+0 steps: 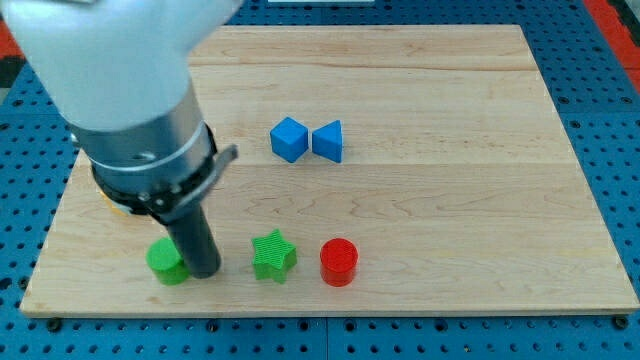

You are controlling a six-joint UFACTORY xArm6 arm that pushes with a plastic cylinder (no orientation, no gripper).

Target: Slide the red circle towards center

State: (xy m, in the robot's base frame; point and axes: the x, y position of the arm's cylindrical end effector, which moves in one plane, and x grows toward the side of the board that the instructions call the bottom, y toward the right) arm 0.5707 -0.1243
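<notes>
Near the wooden board's (pixel 450 120) bottom-left corner, my tip (pixel 205 270) is touching the green round block (pixel 167 261), holding nothing. Rightward are sitting the green star block (pixel 272 255), then the red circle block (pixel 338 262), near the bottom edge. The approach seems underway; next the tip must get below red, where room is narrow. Two blue blocks (pixel 306 140) are standing above.

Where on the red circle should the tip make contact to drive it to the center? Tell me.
Press my tip on the red circle at its lower side wall, nearest the view's bottom, probably pushing toward the view's top. Its round wall can slip sideways, so aim through its middle. My tip now sits by the green block.
</notes>
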